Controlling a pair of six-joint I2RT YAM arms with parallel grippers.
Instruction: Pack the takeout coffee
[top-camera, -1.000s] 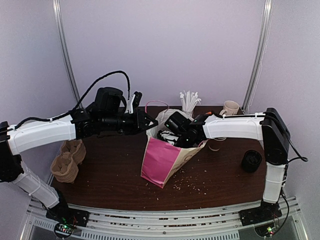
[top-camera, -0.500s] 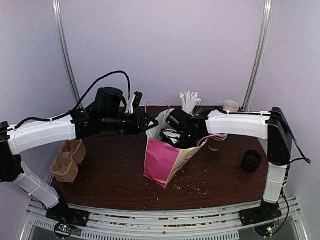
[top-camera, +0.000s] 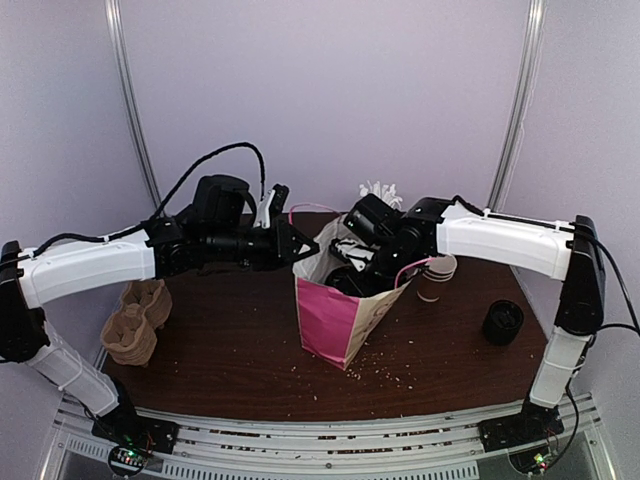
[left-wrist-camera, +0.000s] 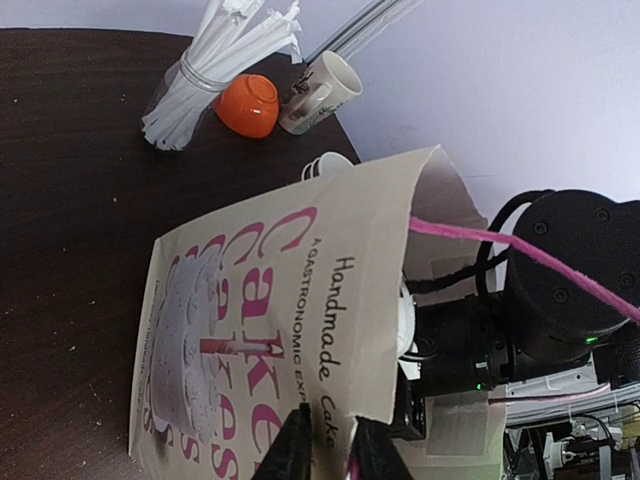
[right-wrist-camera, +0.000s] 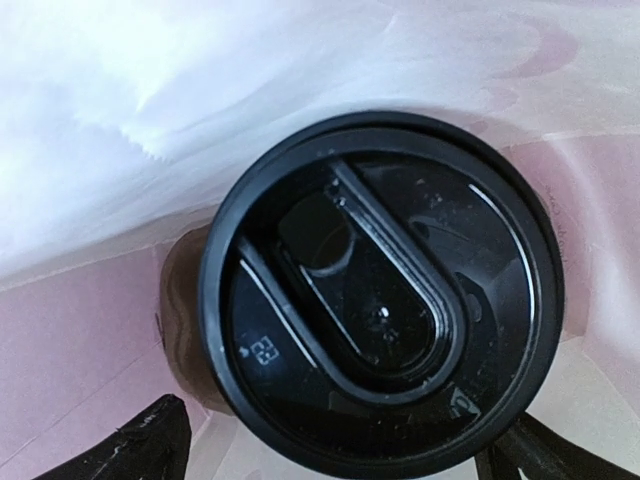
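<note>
A takeout coffee cup with a black lid (right-wrist-camera: 380, 300) and brown side stands inside the pink-and-cream paper bag (top-camera: 338, 320), filling the right wrist view. My right gripper (right-wrist-camera: 345, 455) hangs above it, open. Its fingertips (right-wrist-camera: 140, 445) show wide apart at either side of the lid, not touching it. In the top view the right gripper (top-camera: 368, 262) is at the bag's mouth. My left gripper (left-wrist-camera: 335, 450) is shut on the bag's (left-wrist-camera: 260, 330) cream rim, holding the mouth open from the left side (top-camera: 290, 250).
A stack of brown paper cups (top-camera: 436, 278) and a stack of black lids (top-camera: 502, 322) stand right of the bag. Behind it are straws (left-wrist-camera: 215, 70), an orange bowl (left-wrist-camera: 248, 105) and a cream mug (left-wrist-camera: 320, 90). Cardboard carriers (top-camera: 135, 320) lie at the left. Crumbs dot the table.
My right arm has risen and drawn back from deep inside the bag to its mouth, its jaws opening fully. The bag now stands more upright. The left gripper kept its hold on the rim.
</note>
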